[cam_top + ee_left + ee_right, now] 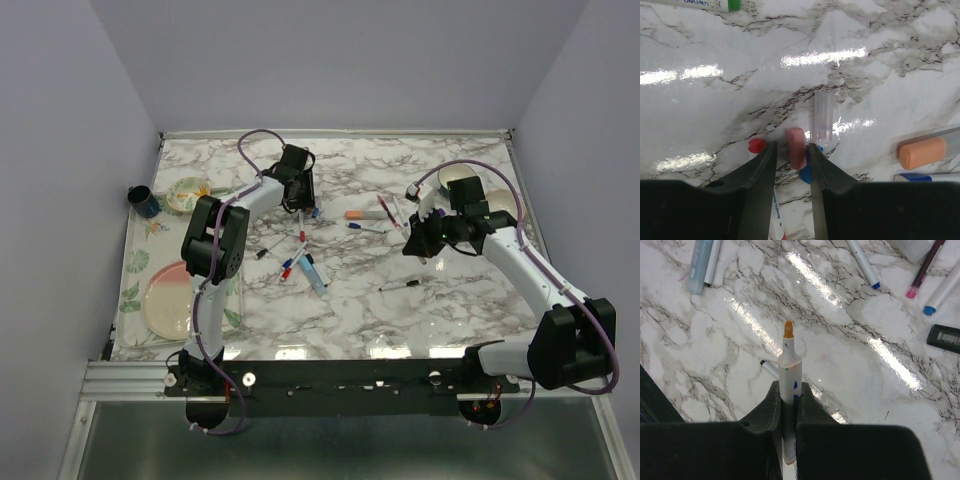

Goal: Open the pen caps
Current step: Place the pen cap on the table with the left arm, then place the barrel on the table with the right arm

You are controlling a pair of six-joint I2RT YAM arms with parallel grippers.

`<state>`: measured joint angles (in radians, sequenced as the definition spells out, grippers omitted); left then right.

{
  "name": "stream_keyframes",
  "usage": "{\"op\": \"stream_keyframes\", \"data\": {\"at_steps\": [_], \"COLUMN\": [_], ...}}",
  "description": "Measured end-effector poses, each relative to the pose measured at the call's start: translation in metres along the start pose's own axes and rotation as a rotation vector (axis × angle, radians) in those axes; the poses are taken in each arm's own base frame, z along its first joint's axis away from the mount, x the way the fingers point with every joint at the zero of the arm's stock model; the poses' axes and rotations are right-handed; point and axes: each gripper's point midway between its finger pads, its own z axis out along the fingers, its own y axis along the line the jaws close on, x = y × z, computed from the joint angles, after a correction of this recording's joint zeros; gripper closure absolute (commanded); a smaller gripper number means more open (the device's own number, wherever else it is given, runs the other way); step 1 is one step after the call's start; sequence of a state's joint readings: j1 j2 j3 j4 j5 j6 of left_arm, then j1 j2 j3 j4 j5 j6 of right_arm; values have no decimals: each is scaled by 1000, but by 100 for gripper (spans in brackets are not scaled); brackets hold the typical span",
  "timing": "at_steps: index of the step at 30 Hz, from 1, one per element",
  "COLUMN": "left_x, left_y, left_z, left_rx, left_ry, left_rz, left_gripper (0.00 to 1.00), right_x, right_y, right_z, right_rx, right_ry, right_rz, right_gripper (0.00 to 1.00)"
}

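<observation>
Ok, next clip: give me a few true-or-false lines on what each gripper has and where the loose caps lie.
1. The right gripper is shut on a white plastic marker with a bare orange tip. True.
2. A stubby pink plastic cap sits between the fingers of the left gripper. True.
3. The left gripper clamps a stubby orange plastic cap. False: that cap lies on the marble-patterned table, off to the side and clear of the fingers.
4. The round pink plate lies by the right arm. False: it is at the table's left edge, beside the left arm.
</observation>
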<state>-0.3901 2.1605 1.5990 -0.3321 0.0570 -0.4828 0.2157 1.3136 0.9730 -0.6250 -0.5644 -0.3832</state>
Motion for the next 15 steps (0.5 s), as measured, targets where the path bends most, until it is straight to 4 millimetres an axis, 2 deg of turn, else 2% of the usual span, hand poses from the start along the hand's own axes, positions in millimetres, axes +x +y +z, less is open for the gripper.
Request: {"op": "stream_keyframes", "data": {"at_steps": [8,11,15], "left_x": [-2,-8,-23], "left_y": [-2,-6,-14], "left_z": [-3,-12,-37], "left_rx": [7,17,44], "left_ry": [-4,-22,-76], "left_rz": [-1,2,7], "left_gripper": [37,30,23], "right_x": [0,0,1], "right_y": [0,0,-1], "right_z": [0,0,0], "right_rx": [0,2,3], "right_ry": [1,2,3], "right_rz": [1,1,2], "right_gripper": [99,99,99]}}
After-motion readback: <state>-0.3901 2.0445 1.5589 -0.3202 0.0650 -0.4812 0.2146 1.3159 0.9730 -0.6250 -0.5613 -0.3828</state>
